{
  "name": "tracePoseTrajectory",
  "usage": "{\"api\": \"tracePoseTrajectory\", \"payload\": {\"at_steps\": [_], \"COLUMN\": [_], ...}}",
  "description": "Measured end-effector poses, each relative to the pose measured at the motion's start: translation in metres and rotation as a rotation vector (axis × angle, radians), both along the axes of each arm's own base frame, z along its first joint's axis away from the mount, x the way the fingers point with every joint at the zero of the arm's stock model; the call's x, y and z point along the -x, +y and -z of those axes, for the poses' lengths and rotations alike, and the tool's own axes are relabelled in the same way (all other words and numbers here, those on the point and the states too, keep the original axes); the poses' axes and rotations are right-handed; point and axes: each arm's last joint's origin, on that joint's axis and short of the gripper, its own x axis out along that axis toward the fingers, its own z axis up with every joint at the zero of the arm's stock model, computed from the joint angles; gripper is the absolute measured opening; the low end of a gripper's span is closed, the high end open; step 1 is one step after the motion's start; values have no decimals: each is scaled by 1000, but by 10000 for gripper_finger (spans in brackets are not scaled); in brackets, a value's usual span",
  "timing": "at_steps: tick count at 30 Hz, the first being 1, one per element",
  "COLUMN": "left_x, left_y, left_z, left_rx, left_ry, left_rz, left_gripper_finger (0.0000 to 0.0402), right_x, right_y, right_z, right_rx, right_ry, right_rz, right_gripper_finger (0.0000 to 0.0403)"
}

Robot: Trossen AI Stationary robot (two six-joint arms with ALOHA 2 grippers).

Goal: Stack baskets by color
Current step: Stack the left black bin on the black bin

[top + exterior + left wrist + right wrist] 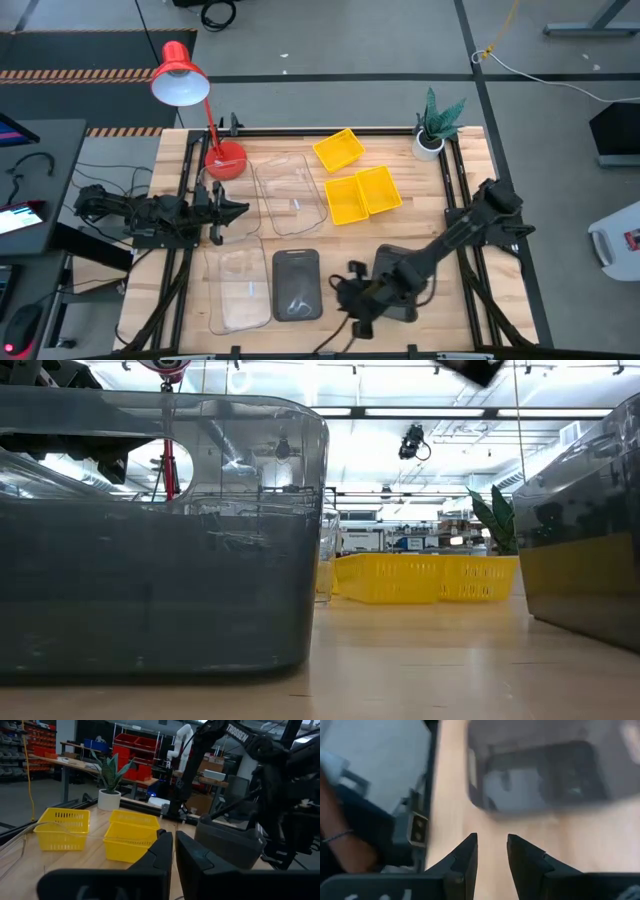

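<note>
Three yellow baskets lie at the far middle: one alone and two side by side. Three clear baskets rest on the table at the left. One dark grey basket sits near the front edge. A second grey basket lies under my right arm. My right gripper hovers open between the two grey baskets, slanting down, with nothing between its fingers. My left gripper waits level at the table's left side, shut on nothing.
A red desk lamp stands at the far left on its base. A small potted plant stands at the far right corner. Black frame rails run along the table's left and right sides. Bare wood shows at the near right.
</note>
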Motion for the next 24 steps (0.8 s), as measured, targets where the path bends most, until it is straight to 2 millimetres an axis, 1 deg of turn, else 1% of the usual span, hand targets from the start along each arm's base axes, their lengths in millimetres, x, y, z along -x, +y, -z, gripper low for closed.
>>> {"api": "tracePoseTrajectory", "payload": {"at_steps": [4,6,12,15,17,21,24], "left_x": [0,0,0,0,0,0,0], "left_y": [0,0,0,0,0,0,0], "left_z": [0,0,0,0,0,0,0], "left_rx": [-1,1,0,1,1,0,1], "left_ry": [1,-2,-2,-1,-2,-2,-2], "left_rz": [0,0,1,0,0,0,0], "left_gripper_finger": [29,32,35,31,29,30,35], "right_x": [-23,-31,-60,-72,-78,-89,-98], "right_y": [-3,-3,11,18,21,22,24], "right_z": [18,23,21,18,19,26,30], "right_rx": [-39,-38,27,83,113,131,129], "right_ry": [-21,-22,-30,-4,25,65,56], "right_rz": [-61,-81,-157,-204,-221,-224,-225], "right_gripper_finger": [110,110,110,111,114,132,154]}}
